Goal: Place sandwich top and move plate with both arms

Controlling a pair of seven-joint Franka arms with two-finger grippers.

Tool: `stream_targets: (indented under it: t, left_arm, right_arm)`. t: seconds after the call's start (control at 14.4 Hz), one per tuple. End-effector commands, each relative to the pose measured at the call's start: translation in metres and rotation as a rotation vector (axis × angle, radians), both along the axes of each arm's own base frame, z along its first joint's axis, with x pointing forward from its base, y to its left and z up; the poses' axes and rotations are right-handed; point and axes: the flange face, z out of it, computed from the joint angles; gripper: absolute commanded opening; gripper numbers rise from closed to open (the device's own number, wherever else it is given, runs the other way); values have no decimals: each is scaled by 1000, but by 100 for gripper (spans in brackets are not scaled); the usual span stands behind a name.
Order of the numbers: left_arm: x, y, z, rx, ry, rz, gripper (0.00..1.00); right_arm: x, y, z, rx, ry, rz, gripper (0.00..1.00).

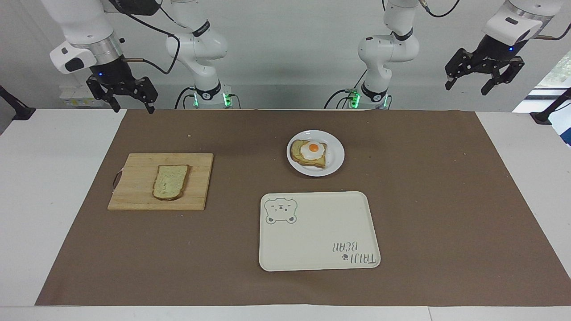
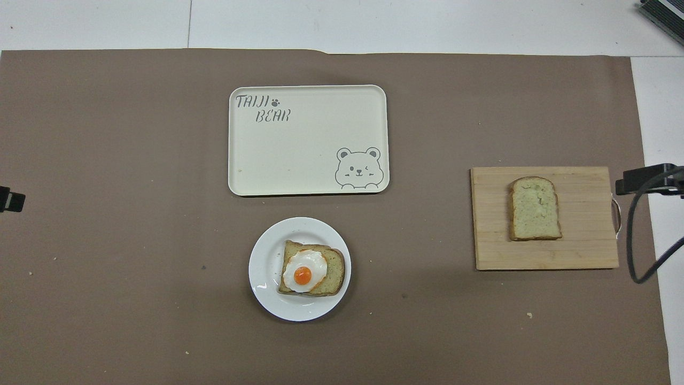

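Observation:
The sandwich top [image 1: 170, 181], a pale bread slice with brown crust, lies on a wooden cutting board [image 1: 134, 196] toward the right arm's end; it also shows in the overhead view [image 2: 534, 208]. The white plate [image 1: 335, 161] sits mid-table with an egg toast [image 1: 310, 154] on it; the plate also shows in the overhead view [image 2: 264, 272]. My right gripper [image 1: 134, 107] hangs open and empty in the air over the mat's side edge at its own end. My left gripper [image 1: 466, 87] hangs open and empty, raised over its own end of the table.
A cream rectangular tray [image 1: 319, 240] with a bear drawing lies farther from the robots than the plate, also seen from overhead [image 2: 304, 160]. A brown mat [image 1: 424, 200] covers most of the white table. The cutting board [image 2: 588, 251] has a handle at its outer end.

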Motion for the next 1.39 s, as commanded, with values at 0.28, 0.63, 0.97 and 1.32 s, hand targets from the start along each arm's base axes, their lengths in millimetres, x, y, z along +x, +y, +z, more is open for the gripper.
stream_targets:
  t: [0.28, 0.63, 0.97, 1.32]
  left_arm:
    - [-8, 1, 1, -6, -2, 11, 100]
    - [-8, 2, 0, -7, -1, 11, 100]
    - [-8, 2, 1, -7, -2, 11, 100]
    - [-8, 2, 0, -7, -1, 11, 100]
  right_arm:
    - [5, -12, -25, 24, -35, -6, 100]
    - [13, -22, -75, 27, -31, -2, 100]
    - [30, -50, -130, 75, -28, 24, 100]
    - [39, -65, -194, 91, -53, 37, 100]
